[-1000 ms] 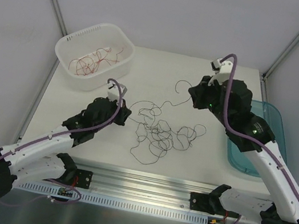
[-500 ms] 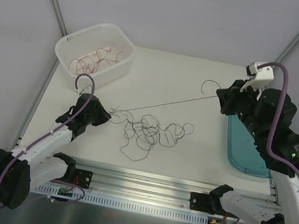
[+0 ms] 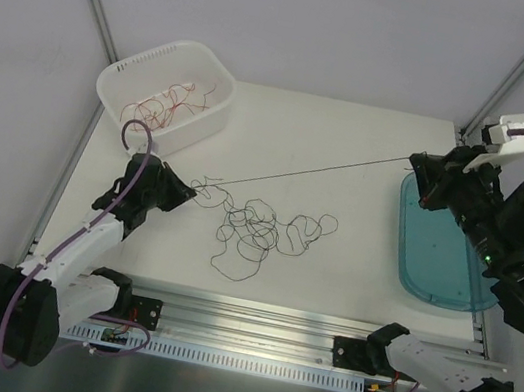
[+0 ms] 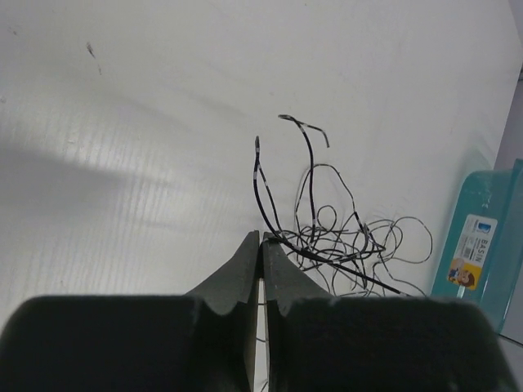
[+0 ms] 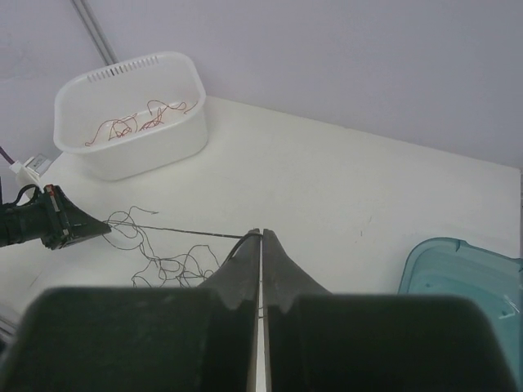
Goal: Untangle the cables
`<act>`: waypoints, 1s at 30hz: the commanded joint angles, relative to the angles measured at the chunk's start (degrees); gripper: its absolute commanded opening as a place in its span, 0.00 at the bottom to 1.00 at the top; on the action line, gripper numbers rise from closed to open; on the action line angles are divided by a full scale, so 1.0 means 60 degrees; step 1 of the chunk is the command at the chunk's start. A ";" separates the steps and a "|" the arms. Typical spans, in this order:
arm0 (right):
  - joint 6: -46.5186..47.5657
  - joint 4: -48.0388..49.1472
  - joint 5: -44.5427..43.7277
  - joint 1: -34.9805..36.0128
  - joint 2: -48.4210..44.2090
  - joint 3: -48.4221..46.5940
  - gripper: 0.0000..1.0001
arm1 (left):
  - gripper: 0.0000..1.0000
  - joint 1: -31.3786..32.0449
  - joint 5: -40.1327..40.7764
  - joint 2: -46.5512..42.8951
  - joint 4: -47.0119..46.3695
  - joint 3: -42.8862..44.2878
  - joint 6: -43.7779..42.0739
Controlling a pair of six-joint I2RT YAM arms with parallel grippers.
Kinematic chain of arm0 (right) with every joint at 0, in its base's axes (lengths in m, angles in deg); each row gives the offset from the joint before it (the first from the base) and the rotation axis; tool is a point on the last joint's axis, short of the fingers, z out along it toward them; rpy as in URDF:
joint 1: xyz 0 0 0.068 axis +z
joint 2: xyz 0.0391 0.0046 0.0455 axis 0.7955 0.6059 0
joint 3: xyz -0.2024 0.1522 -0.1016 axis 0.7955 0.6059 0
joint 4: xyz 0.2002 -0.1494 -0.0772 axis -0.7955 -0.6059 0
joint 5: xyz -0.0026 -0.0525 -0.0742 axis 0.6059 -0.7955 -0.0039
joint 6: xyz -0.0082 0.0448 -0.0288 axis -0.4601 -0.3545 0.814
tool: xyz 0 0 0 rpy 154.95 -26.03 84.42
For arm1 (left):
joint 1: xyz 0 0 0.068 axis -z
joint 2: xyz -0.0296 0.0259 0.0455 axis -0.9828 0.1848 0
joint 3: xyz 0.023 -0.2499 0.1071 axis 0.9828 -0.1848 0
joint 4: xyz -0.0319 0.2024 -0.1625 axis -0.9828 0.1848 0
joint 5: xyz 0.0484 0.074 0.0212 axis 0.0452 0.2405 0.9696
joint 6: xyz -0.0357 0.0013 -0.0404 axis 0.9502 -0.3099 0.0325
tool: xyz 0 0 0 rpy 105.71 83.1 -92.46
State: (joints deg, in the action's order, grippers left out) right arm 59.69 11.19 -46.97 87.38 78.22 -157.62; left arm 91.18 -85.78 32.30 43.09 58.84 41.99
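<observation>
Tension is the story here: one black cable (image 3: 302, 171) runs in a straight line across the worktop (image 3: 356, 121), from the left gripper (image 3: 184, 193) near the left edge to the right gripper (image 3: 417, 164) raised near the far right corner. Both claws are pinched fully closed, each on one end of that strand. In the left wrist view the closed tips (image 4: 261, 238) have thin black wire at their meeting point, with short loose ends curling up past them. In the right wrist view the strand leaves the closed tips (image 5: 261, 234) and heads straight for the other arm. The remaining tangle (image 3: 266, 232) of black loops lies in the middle of the worktop, towards the near edge, just beside the left claw. Red cables (image 3: 162, 102) already sit in the white basket (image 3: 219, 107) at the far left corner, and the blue tray (image 3: 432, 267) at the right edge looks empty. The step in hand seems to be drawing a single strand clear of the clump. Whether its left end is free of the neighbouring loops cannot be told. The next move likely calls for the right claw to release the strand, then go back to the tangle.
</observation>
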 commanded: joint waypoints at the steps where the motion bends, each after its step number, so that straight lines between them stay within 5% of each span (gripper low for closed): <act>1: 0.0380 0.1218 -0.1228 -0.0315 -0.0711 -0.0432 0.01 | 0.00 -0.0552 0.0822 0.0093 0.1573 0.0132 -0.1037; 12: -0.2156 0.2620 0.1222 -0.0315 -0.0595 0.5892 0.00 | 0.00 -0.0069 -0.3382 -0.1080 0.1191 0.0748 -0.2635; 15: -0.2156 0.2172 0.0771 -0.0301 0.0224 0.6060 0.07 | 0.00 0.0457 -0.3692 -0.1183 0.1177 0.0894 -0.2898; 16: -0.2243 0.1907 0.0638 -0.0315 0.0807 0.5784 0.32 | 0.00 0.0604 -0.3780 -0.1212 0.1191 0.0953 -0.2942; 19: -0.2070 0.1786 0.1263 -0.0141 0.1383 0.5605 0.56 | 0.00 0.1351 -0.3664 -0.1139 0.1177 0.1231 -0.3162; 30: 0.0434 0.2900 0.5088 0.1530 0.3080 0.4830 0.62 | 0.00 0.3256 -0.3883 -0.0538 0.1206 0.2096 -0.4407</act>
State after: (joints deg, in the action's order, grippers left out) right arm 56.58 25.94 -23.50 96.17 93.06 -126.56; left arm 109.28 -106.63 28.96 50.43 68.78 19.36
